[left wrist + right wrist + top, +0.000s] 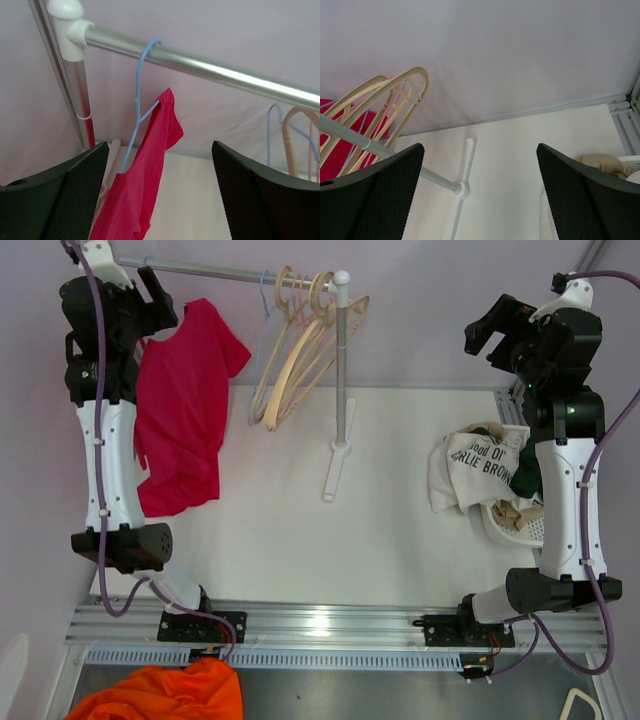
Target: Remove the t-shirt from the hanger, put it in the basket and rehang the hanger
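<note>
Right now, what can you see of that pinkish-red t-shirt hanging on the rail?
The t-shirt is plain pinkish-red, short-sleeved, and made of thin, soft-looking cloth. It hangs limp and creased on a thin light-blue hanger, whose hook sits over the metal rail near the rail's left end post. Its hem reaches down toward the white table; I cannot tell whether it touches. The open left gripper faces it without touching.
</note>
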